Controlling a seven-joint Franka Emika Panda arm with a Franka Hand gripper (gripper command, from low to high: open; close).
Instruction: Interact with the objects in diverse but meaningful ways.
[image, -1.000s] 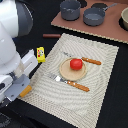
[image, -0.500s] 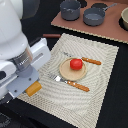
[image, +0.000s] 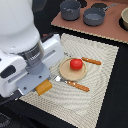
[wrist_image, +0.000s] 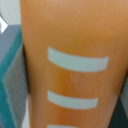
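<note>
- honestly, at the exterior view's left my claw (image: 40, 86) hangs low over the woven mat (image: 102, 75), closed on the orange-yellow ridged pastry (image: 44, 87); the wrist view is filled by the pastry (wrist_image: 75, 65), so the hold looks deep.
- the pastry pokes out to one side of my fingers; a quick swing could twist it loose, i judge.
- just beside it lies the orange-handled fork (image: 75, 85); lowering blind, i might knock it.
- further right, the red tomato (image: 75, 63) sits on the round plate (image: 65, 72); a nudge to the plate could send it rolling.
- the orange-handled knife (image: 91, 61) rests touching the plate's far edge.
</note>
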